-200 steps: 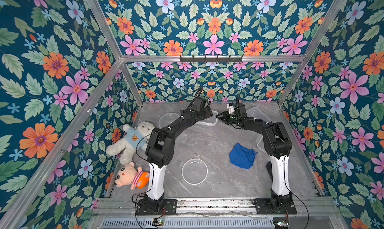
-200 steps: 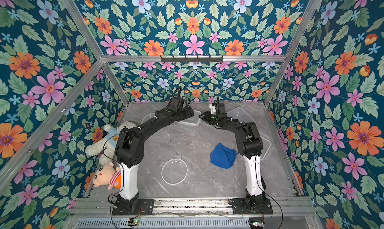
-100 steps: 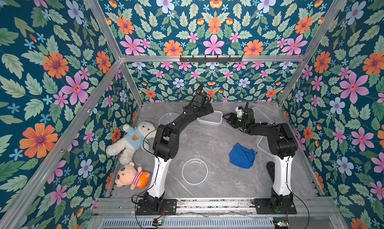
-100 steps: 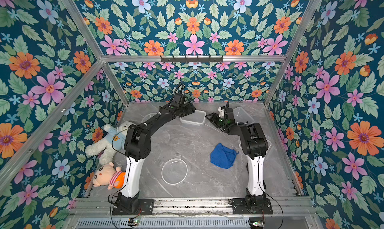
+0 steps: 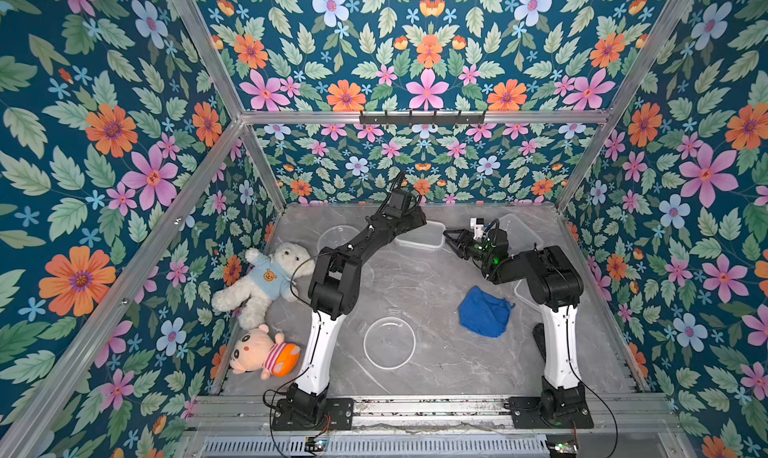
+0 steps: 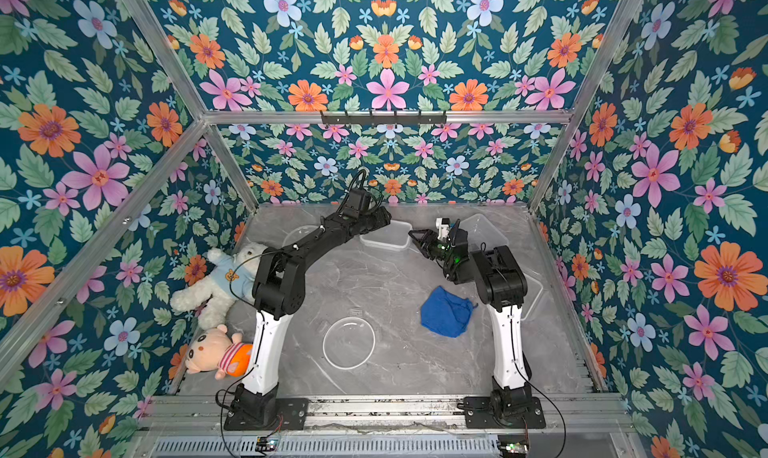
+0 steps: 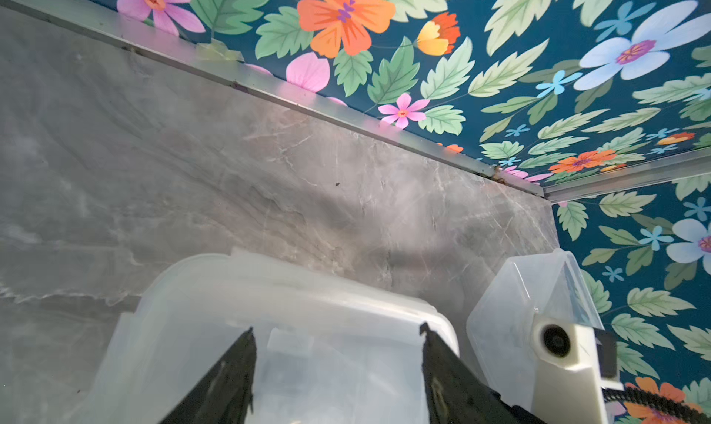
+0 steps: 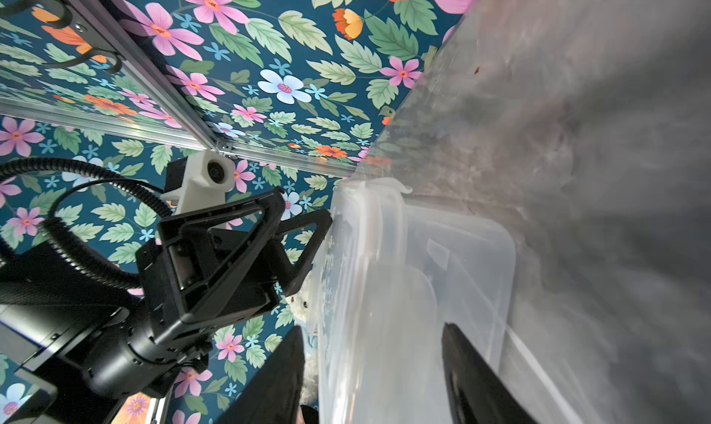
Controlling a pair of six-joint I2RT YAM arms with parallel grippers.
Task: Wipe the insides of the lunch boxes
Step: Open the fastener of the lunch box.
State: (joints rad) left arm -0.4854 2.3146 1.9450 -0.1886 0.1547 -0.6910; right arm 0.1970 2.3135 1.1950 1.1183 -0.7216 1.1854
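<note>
The smaller rectangular lunch box [image 5: 420, 238] sat upright at the back of the surface [image 5: 415, 285], near the middle. Its long axis ran across the surface from one arm's side toward the other's. It looked empty except for a small label on its base.

The left hand [image 7: 336, 327] was over the end of the box on the left arm's side, jaws spread wide, with the box's inside showing between the fingers. In the right wrist view one fingertip was at the rim, but a grip could not be confirmed.

The right hand [image 8: 372, 327] faced the opposite short end, jaws also apart and empty. Whether it touched the box could not be told.

The large square lunch box [image 5: 519, 229] stood behind the right hand in the back corner. The round lunch box [image 5: 338, 235] stood on the far side of the left arm. Both appeared empty.

Neither hand held the blue cloth [image 5: 484, 310]. It lay bunched on the surface, well forward of the rectangular box and nearest the right arm. My guess is that arm would have to pull back toward its own base to fetch the cloth.

A round lid [image 5: 389, 343] lay flat between the two arms, toward the front.
</note>
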